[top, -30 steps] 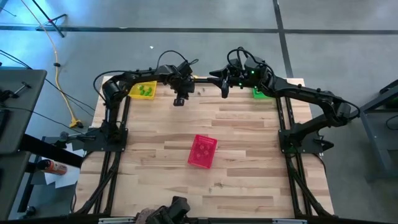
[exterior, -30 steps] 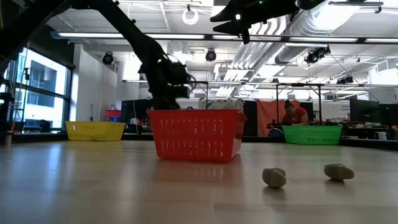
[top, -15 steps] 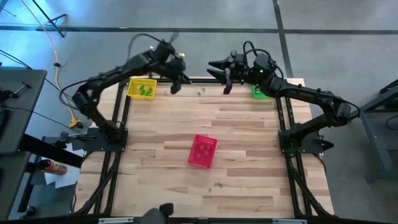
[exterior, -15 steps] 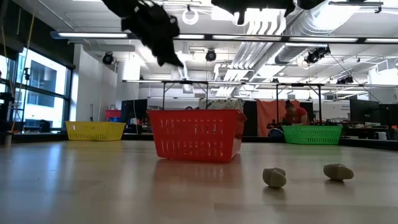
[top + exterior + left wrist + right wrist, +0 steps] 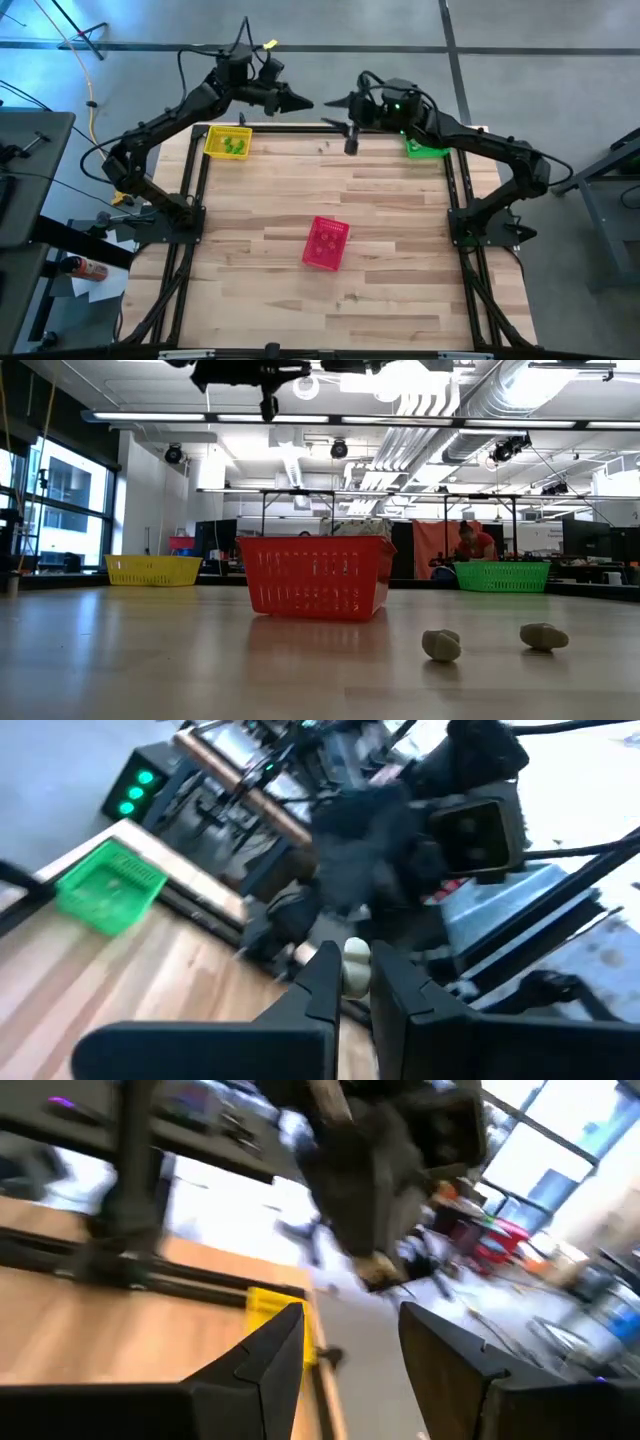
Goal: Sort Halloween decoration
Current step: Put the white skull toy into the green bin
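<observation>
Pale, a small trinket (image 5: 356, 965) sits clenched in the left tool (image 5: 352, 982), raised over the desk's (image 5: 380, 200) far edge. The right tool (image 5: 350, 1342) hangs released nearby. Best to carry it low and steady over the matching basket before letting go.

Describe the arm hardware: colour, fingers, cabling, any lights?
Both arms are black, built of jointed tubular links on dark frame bases at the table's edges. The left gripper has two flat, dark, blade-like fingers; the right gripper has the same. Loose black cables loop above the left arm. Green indicator lights glow on the right arm.
</observation>
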Available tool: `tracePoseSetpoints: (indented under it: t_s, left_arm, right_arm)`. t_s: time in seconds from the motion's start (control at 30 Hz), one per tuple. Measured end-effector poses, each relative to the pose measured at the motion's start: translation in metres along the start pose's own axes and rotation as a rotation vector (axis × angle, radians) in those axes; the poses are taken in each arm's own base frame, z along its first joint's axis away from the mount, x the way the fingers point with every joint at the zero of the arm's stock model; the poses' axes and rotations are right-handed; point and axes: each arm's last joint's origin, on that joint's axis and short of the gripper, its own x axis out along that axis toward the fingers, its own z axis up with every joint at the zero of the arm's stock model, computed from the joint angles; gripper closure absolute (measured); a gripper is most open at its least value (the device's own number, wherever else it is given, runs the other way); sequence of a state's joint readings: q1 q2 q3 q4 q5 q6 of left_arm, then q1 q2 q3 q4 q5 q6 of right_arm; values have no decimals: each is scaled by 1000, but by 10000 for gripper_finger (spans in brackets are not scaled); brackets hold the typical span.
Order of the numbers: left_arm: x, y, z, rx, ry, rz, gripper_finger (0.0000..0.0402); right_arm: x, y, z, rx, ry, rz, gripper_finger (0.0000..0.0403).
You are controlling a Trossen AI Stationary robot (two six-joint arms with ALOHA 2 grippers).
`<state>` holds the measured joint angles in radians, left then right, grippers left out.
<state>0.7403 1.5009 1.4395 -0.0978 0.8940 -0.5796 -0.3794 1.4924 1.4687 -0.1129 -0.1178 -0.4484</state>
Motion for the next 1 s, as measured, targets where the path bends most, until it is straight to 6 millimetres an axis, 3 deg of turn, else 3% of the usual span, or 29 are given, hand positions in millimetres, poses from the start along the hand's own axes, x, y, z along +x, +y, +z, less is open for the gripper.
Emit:
tracePoseSetpoints:
  t_s: [0.2,0.53,1.0]
  left_arm:
    - [5,-11,7,-12,-57,-66,392]
    - [6,-15,9,-28,-77,-85,392]
    - [7,-18,11,-37,-109,-94,392]
  right_arm:
    - [6,-11,18,-34,-19,-49,230]
    - [12,-12,26,-85,-39,-57,170]
    - [25,-2,27,-201,-75,-74,202]
